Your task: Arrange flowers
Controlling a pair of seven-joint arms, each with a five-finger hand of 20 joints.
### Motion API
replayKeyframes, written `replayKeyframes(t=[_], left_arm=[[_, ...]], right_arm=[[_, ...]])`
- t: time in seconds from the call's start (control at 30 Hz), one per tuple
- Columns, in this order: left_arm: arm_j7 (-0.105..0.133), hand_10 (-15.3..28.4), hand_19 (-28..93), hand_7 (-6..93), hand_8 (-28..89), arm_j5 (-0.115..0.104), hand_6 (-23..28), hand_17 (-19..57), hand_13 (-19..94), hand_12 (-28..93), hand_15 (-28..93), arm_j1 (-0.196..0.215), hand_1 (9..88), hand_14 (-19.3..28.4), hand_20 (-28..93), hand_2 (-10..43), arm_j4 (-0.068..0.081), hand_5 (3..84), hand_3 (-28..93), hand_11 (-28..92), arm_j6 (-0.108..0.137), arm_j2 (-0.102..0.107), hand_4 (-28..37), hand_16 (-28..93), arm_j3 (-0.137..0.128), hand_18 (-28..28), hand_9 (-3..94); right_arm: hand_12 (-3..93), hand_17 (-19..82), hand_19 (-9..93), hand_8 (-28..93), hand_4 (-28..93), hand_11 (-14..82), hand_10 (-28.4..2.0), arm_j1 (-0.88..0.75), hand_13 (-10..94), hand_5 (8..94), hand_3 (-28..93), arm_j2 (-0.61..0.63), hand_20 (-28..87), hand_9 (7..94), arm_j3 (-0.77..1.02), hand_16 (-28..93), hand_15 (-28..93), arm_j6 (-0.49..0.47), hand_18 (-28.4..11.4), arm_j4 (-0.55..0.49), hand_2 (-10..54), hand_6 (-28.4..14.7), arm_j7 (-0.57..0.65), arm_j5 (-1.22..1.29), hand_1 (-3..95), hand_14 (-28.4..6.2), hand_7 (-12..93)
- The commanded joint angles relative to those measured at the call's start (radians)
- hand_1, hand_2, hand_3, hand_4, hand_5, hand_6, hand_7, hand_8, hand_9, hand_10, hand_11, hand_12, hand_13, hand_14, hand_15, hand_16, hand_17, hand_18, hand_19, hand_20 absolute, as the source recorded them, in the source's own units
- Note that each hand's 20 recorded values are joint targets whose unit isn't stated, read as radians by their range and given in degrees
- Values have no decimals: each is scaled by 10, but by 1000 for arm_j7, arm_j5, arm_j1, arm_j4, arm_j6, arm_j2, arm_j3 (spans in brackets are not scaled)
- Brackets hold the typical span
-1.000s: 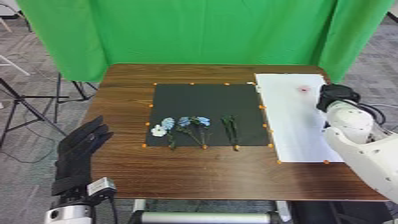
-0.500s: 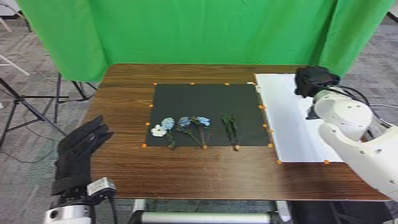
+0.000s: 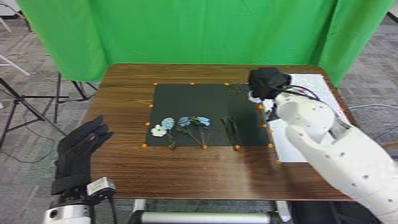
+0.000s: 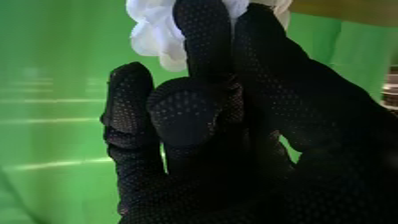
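The black-gloved right robot hand (image 3: pixel 268 82) pinches a white, ruffled flower (image 4: pixel 156 37) at its fingertips, petals showing on both sides.

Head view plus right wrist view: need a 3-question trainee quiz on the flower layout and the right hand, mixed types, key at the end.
1. Multiple choice: what does the right hand pinch?
A) a red bloom
B) a white bloom
C) a yellow bloom

2. True or false: in the head view, the green stems lie on the black mat, to the right of the blue flowers.

3. Fill in: in the head view, the leftmost flower on the mat is ____ in color.

Key: 1. B; 2. true; 3. white
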Motion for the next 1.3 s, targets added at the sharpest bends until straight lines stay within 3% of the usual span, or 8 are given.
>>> replayKeyframes(t=[0.03, 0.77, 1.0, 1.17, 1.3], left_arm=[[-5, 202, 592, 159, -107, 1, 121, -93, 250, 73, 672, 5, 271, 273, 40, 30, -5, 429, 828, 402, 0, 0, -187, -177, -2, 213, 346], [-30, 202, 593, 160, -107, 12, 121, -93, 250, 73, 672, -21, 272, 272, 40, 31, 1, 428, 826, 399, -27, -8, -188, -177, -4, 213, 345], [-24, 202, 593, 161, -107, 6, 121, -92, 250, 73, 673, -10, 271, 272, 40, 31, -2, 428, 827, 400, -19, -7, -188, -177, -9, 213, 345], [-14, 202, 594, 161, -107, -3, 121, -92, 252, 74, 673, -15, 271, 273, 40, 31, 0, 428, 828, 401, -19, -3, -186, -177, -4, 213, 346], [-21, 203, 595, 162, -107, 0, 121, -91, 253, 73, 674, -17, 272, 273, 39, 32, 1, 429, 827, 402, -18, -3, -186, -177, -4, 213, 347]], right_arm=[[363, 439, 932, -8, -283, 166, -67, -10, 772, 752, 784, -86, 126, 855, -41, 202, 745, -14, -175, -8, -95, -14, -28, -41, 548, -32, 369], [366, 433, 932, -8, -283, 165, -70, -18, 768, 745, 782, -169, 122, 849, -67, 203, 741, -60, -176, 61, -95, -13, 10, -75, 546, -33, 370], [365, 420, 932, -16, -283, 162, -73, -16, 753, 727, 780, -173, 111, 835, -66, 204, 743, -71, -180, 63, -90, -12, 33, -82, 538, -39, 359], [353, 419, 932, -37, -283, 152, -80, -15, 751, 707, 781, -179, 104, 829, -69, 200, 742, -74, -182, 61, -93, -13, 43, -95, 518, -42, 301], [322, 406, 932, -37, -283, 184, -99, -21, 736, 664, 797, -194, 97, 792, -57, 200, 746, -90, -188, 55, -95, -6, 32, -104, 477, -53, 235]])
